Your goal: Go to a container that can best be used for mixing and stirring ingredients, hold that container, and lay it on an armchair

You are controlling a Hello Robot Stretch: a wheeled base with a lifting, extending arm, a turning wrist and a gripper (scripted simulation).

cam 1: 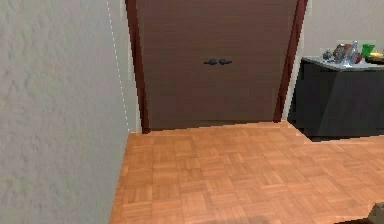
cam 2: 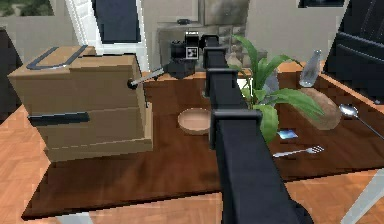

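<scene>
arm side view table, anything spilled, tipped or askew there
Nothing stands out. The boxes sit stacked on the table, the bowl and bottle stand upright, and the fork and spoon lie flat. No spill shows.

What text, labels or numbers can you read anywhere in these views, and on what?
None can be read.
Cardboard boxes: plain sides, no writing seen.
Small card on the table: too small to read.
Items on the dark cabinet: too small.
White squares on the arm: black marks, not words.
</scene>
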